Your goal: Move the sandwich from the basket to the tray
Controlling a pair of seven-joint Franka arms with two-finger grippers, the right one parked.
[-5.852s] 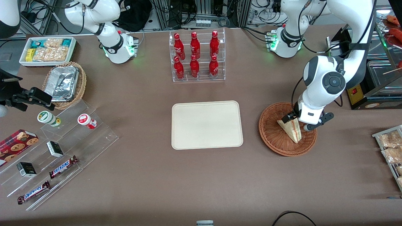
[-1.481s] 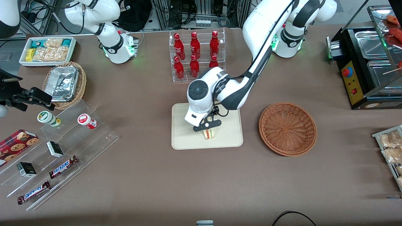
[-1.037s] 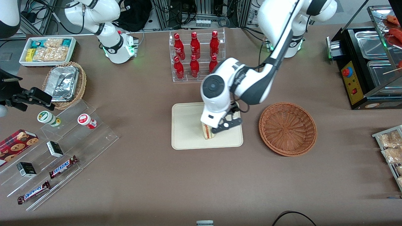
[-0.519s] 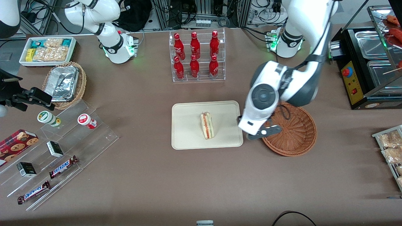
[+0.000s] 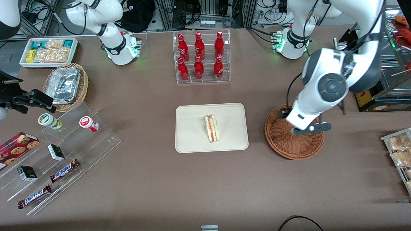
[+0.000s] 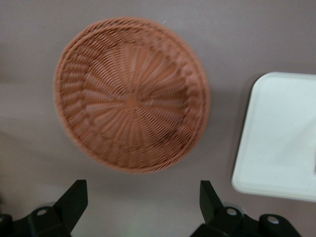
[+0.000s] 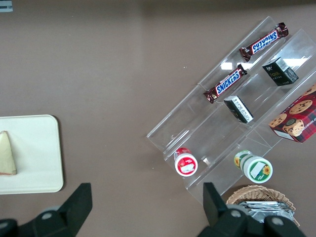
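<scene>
The sandwich (image 5: 212, 128) lies on the cream tray (image 5: 192, 141), near its middle, with its red and green filling edge up. It also shows in the right wrist view (image 7: 7, 153) on the tray (image 7: 39, 158). The reddish-brown wicker basket (image 5: 293, 146) sits beside the tray, toward the working arm's end, with nothing in it. My left gripper (image 5: 301, 123) hovers above the basket. In the left wrist view the gripper (image 6: 142, 202) is open and holds nothing, with the basket (image 6: 131, 94) and a corner of the tray (image 6: 281, 138) below it.
A clear rack of red bottles (image 5: 200, 57) stands farther from the camera than the tray. Acrylic steps with snacks (image 5: 57, 150), a tan basket of foil trays (image 5: 65, 86) and a white bin (image 5: 48, 51) lie toward the parked arm's end. A black machine (image 5: 382, 83) and packets (image 5: 399, 150) are at the working arm's end.
The gripper let go of the sandwich on the tray, rose, and swung away to above the basket. The sandwich stays on the tray.
</scene>
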